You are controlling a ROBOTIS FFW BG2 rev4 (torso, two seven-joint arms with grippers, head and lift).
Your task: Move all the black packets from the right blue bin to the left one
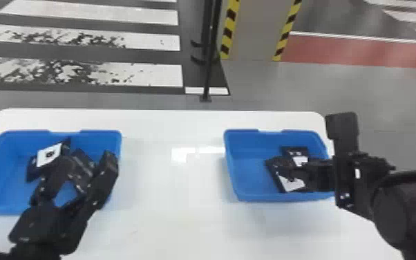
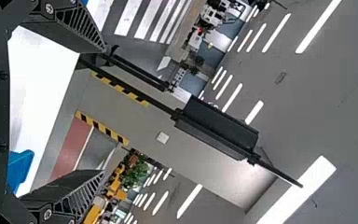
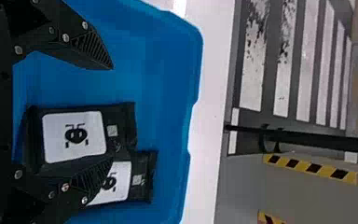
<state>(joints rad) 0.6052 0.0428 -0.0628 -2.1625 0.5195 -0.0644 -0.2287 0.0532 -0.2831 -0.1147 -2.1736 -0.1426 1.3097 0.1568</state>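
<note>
I have left gripper (image 1: 88,159) open above left blue plastic bin (image 1: 13,141); right gripper (image 1: 288,170) open by white-labelled black packets (image 3: 74,135).

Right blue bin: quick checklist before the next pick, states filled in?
1. Packets there to pick: ok, two black packets lie label up in the right bin.
2. Right end effector open: ok, fingers spread with nothing gripped.
3. Finger clearance at the packets: cannot tell, one finger overlaps both in the right wrist view, contact unclear.
4. Left end effector empty: ok, fingers apart, nothing between them.
5. Left bin clear of the left arm for a drop: not ok, the arm reaches over it.
6. Packet count in the left bin: cannot tell, the arm covers part of the pile.
</note>
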